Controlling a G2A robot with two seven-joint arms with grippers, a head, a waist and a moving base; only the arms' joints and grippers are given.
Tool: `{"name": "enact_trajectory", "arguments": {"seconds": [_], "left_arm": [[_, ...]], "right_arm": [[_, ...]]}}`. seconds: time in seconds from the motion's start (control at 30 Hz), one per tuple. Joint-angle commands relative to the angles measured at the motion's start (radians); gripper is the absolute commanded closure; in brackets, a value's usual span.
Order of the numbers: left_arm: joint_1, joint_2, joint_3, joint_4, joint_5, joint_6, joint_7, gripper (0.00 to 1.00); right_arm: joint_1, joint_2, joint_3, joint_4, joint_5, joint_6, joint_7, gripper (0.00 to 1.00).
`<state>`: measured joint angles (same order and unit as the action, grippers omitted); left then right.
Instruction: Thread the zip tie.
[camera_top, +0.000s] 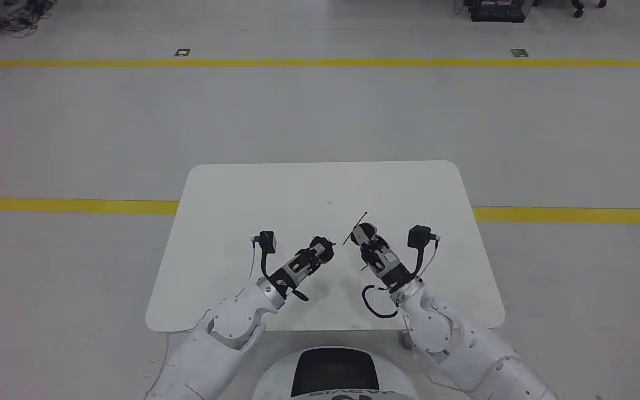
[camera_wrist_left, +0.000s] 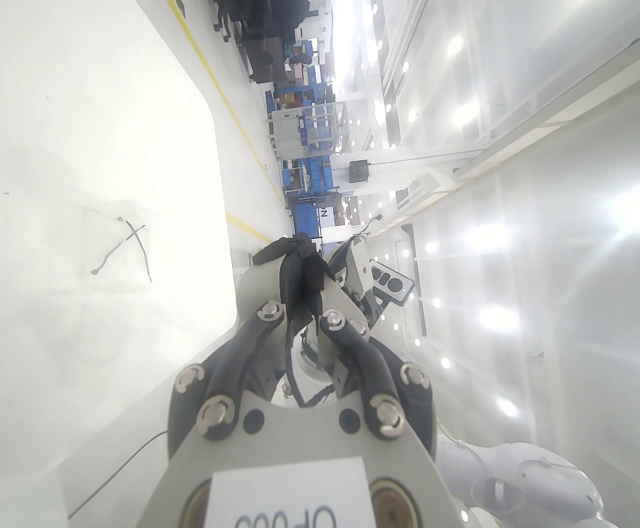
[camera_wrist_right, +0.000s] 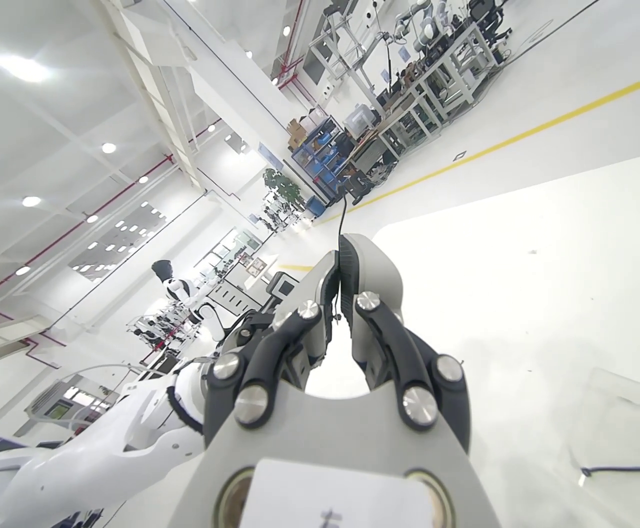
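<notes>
slippage is looming: left gripper (camera_top: 321, 247), hanging over the near half of the table (camera_top: 420, 190), is holding its fingers pressed together with nothing i can make out inside, while right gripper (camera_wrist_right: 340, 265), over that same half, is clamping the zip tie (camera_wrist_right: 342, 215), whose thin tail is poking free and likely flexing off-line.

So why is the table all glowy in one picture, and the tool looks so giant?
Left wrist view: glare washes the table out, and ceiling lights flare into streaks. Right wrist view: the wide lens makes the close right tool loom while the hall behind looks tiny. Top view: light falls evenly, without glare.
</notes>
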<state>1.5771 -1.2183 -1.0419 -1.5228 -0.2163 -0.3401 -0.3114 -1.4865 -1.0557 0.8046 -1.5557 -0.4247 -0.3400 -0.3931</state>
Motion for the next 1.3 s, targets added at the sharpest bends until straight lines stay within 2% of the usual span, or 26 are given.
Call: {"name": "enact_trajectory", "arguments": {"seconds": [0.0,0.27,0.53,0.83,1.27], "left_arm": [[0.001,0.0,0.0,-0.004,0.002,0.0,0.003,1.0],[0.0,0.001,0.002,-0.006,-0.006,0.0,-0.011,1.0],[0.0,0.001,0.002,-0.006,-0.006,0.0,-0.011,1.0],[0.0,0.001,0.002,-0.006,-0.006,0.0,-0.011,1.0],[0.0,0.001,0.002,-0.006,-0.006,0.0,-0.011,1.0]], "right_arm": [[0.0,-0.003,-0.003,0.001,-0.007,0.0,-0.009,1.0],[0.008,-0.01,-0.024,0.005,-0.031,0.0,-0.057,1.0],[0.007,-0.011,-0.021,0.002,-0.036,0.009,-0.051,1.0],[-0.009,-0.026,-0.005,0.008,-0.107,0.0,-0.079,1.0],[-0.004,-0.05,-0.003,0.047,-0.151,0.0,-0.095,1.0]]}}
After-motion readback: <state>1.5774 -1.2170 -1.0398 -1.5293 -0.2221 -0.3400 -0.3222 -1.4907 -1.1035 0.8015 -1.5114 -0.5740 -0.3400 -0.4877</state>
